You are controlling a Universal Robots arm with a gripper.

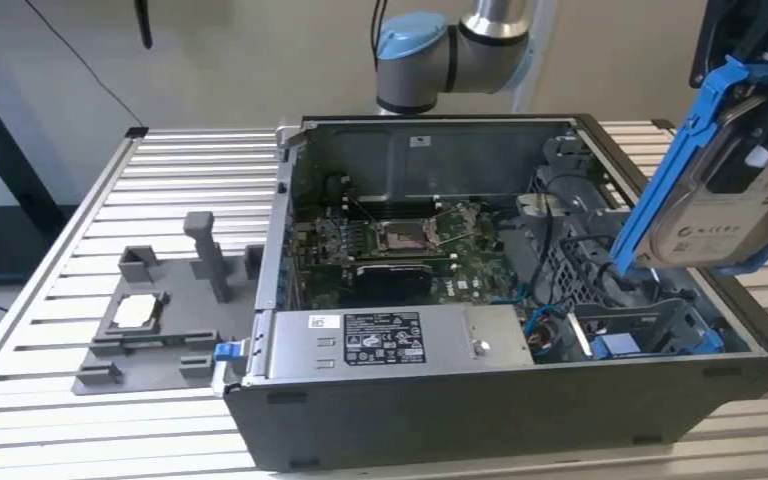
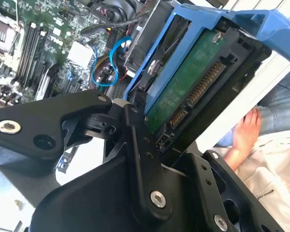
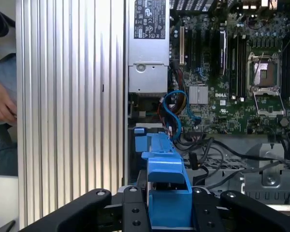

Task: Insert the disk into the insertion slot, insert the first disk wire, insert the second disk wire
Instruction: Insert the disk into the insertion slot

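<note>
While the disk (image 1: 731, 215) hangs tilted over the computer case (image 1: 491, 415), pincer (image 3: 169, 208) clamped on its sides.

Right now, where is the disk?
The disk hangs tilted in the gripper at the exterior view's right, above the drive cage of the open computer case, not yet inside it.

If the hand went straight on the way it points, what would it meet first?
The hand is shut on the disk, whose blue carrier leads. Ahead of it in the first wrist view lie black cables draped over the grey drive cage; probably those first, though depth is unclear.
</note>
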